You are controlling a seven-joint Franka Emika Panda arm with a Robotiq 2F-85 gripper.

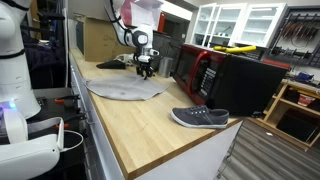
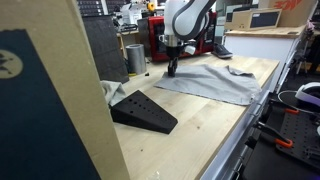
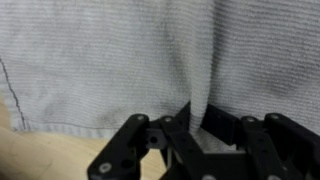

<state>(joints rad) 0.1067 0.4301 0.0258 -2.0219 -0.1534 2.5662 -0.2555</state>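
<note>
Nearby, shoe [image 1: 200,118], microwave [image 1: 225,80], wedge [image 2: 143,112] around cloth [image 1: 125,90]

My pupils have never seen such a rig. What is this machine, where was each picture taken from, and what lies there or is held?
The machine is one robot arm ending in a two-fingered claw. Two pictures come from cameras standing apart from it, seeing the wooden table from different places. The third comes from a camera on the wrist, looking past the black fingers. On the table lie a grey cloth, a shoe and a black wedge; a microwave stands nearby. The claw pinches a fold of the cloth.
</note>
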